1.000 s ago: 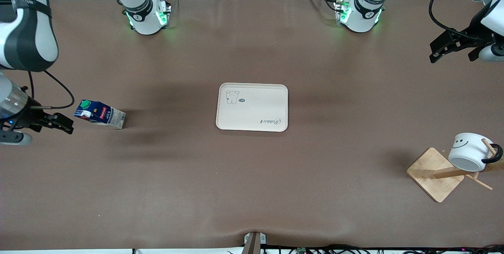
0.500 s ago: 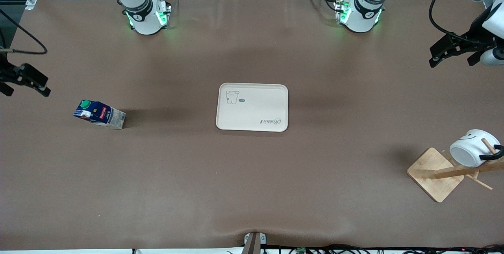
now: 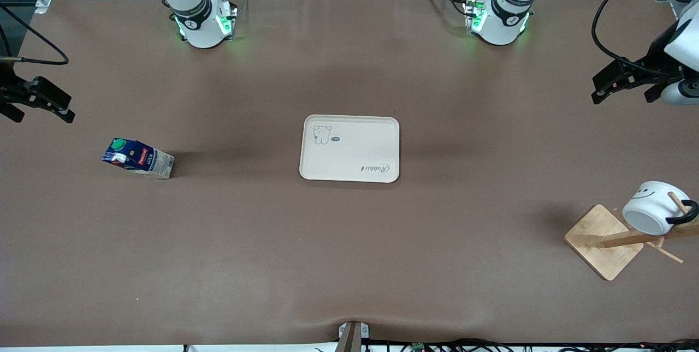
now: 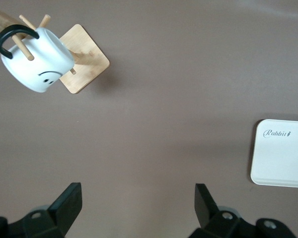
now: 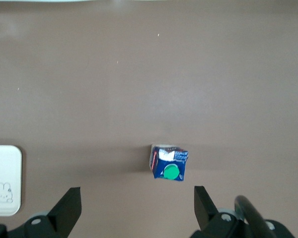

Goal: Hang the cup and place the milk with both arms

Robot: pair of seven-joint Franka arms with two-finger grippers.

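The cup (image 3: 652,215), white with a black smiley, hangs by its black handle on a peg of a wooden rack (image 3: 600,240) at the left arm's end of the table. It also shows in the left wrist view (image 4: 37,62). The milk (image 3: 137,158), dark blue with a green cap, stands on the table at the right arm's end, and the right wrist view shows it from above (image 5: 169,163). My left gripper (image 3: 622,93) is open and empty in the air, apart from the cup (image 4: 138,198). My right gripper (image 3: 41,112) is open and empty, up in the air beside the milk (image 5: 137,198).
A cream tray (image 3: 349,148) with a small drawing lies flat in the middle of the table, and its corners show in both wrist views (image 4: 283,153) (image 5: 5,193). The rack's base (image 4: 87,59) is a tilted wooden square. Brown tabletop lies all around.
My right gripper has risen from beside the milk and moved off toward the robots' bases. The cup has swung a little on its peg. My left gripper has shifted slightly.
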